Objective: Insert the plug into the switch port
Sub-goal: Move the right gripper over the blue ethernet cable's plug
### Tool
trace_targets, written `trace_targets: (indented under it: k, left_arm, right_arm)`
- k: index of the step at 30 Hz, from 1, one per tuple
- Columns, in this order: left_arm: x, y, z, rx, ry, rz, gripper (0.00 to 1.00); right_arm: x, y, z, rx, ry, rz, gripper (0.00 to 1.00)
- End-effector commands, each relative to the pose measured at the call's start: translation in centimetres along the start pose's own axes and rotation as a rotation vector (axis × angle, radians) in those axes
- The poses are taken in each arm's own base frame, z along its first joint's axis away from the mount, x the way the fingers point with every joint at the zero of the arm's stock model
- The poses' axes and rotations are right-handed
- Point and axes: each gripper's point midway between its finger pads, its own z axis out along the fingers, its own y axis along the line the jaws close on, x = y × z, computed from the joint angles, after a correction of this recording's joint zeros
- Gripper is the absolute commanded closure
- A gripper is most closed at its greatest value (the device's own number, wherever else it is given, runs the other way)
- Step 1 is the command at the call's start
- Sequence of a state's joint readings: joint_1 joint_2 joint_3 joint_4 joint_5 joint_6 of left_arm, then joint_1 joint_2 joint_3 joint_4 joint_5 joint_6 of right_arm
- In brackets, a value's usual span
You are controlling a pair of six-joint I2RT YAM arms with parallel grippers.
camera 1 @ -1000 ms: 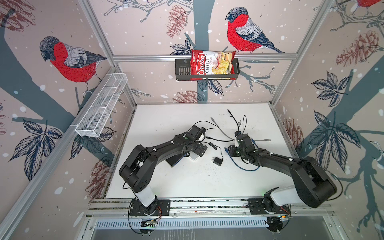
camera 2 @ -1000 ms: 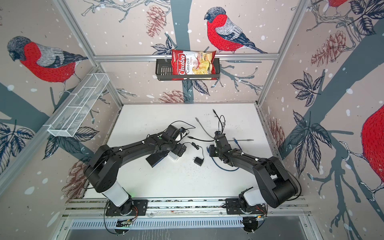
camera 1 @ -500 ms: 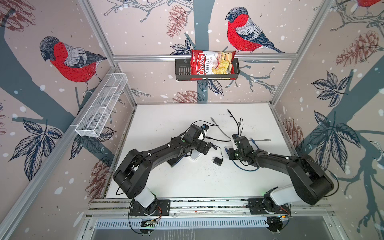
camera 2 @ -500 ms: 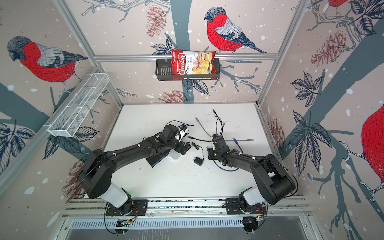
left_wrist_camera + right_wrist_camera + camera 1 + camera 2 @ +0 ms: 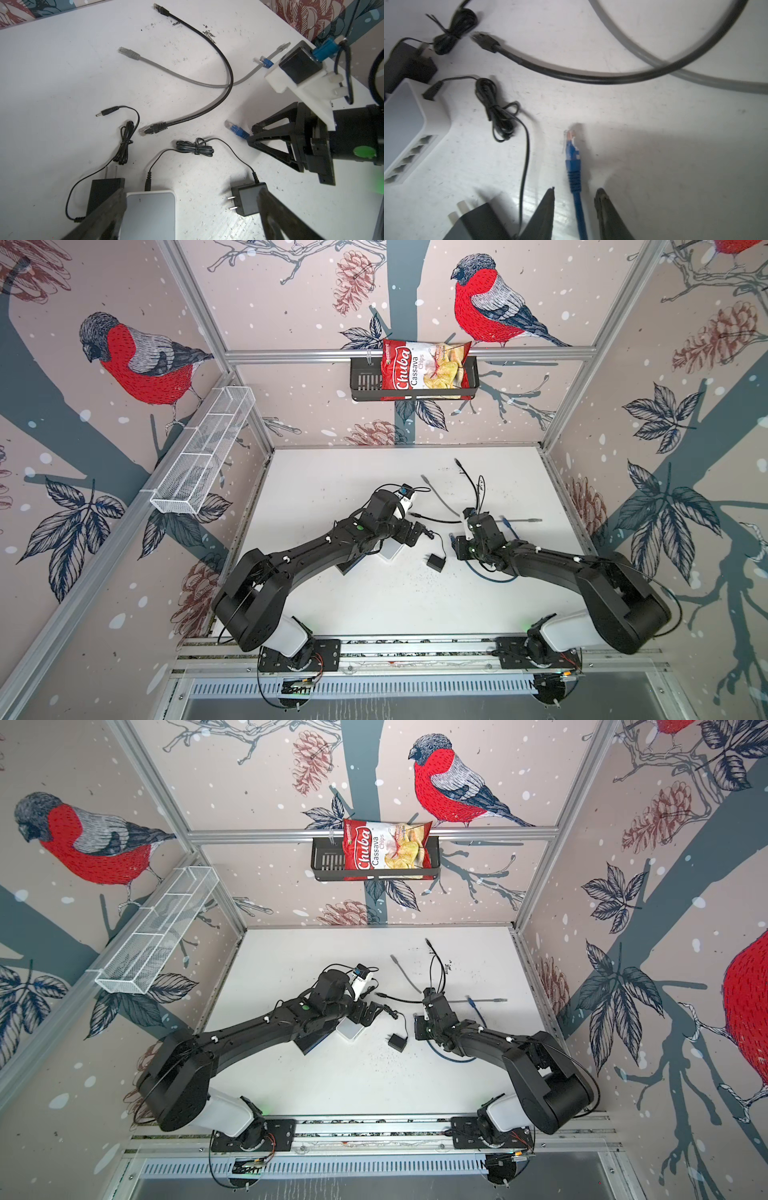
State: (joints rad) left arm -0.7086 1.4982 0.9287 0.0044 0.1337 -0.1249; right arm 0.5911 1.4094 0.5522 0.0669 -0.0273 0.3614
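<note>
Your white surface (image 5: 62,72) is matt, scuffed and flecked with black marks. The switch (image 5: 149,214) is smooth white plastic with a faintly glossy grey top. The plug (image 5: 572,145) has a clear plastic tip and a ribbed, rubbery blue boot. The power adapter (image 5: 247,201) is matt black plastic with bright metal prongs (image 5: 232,197). Your right pincer (image 5: 576,188) looks like matt black plastic. The chip bag (image 5: 424,369) is glossy.

The only legible lettering is found on the red snack bag (image 5: 424,366), which is held in the black wire basket (image 5: 363,379) on the rear wall and is shown in both top views. The brand "Chuba" is printed in large white script, followed by "Cassava Chips". Faint print along the black cable (image 5: 187,120) cannot be read.
</note>
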Motion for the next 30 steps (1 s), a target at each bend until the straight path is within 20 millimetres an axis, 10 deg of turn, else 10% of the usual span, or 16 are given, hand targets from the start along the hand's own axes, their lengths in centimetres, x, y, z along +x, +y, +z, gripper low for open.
trace_targets:
  k: [1, 6, 16, 30]
  left_arm:
    - [-1.1, -0.2, -0.3, 0.008, -0.052, -0.009, 0.03]
    - [-1.0, 0.4, -0.3, -0.023, -0.055, -0.020, 0.04]
    - [-1.5, 2.2, -1.5, -0.125, -0.122, -0.069, 0.04]
    - [-1.9, 2.9, -3.6, -0.162, -0.226, -0.073, 0.04]
  right_arm:
    - [0.0, 2.1, -1.1, -0.054, -0.018, -0.071, 0.64]
    - [1.8, 8.0, -3.5, -0.274, 0.007, -0.188, 0.64]
    - [7.0, 11.4, -3.4, -0.419, 0.193, -0.252, 0.63]
    - [3.7, 6.2, 0.2, -0.190, 0.150, -0.163, 0.63]
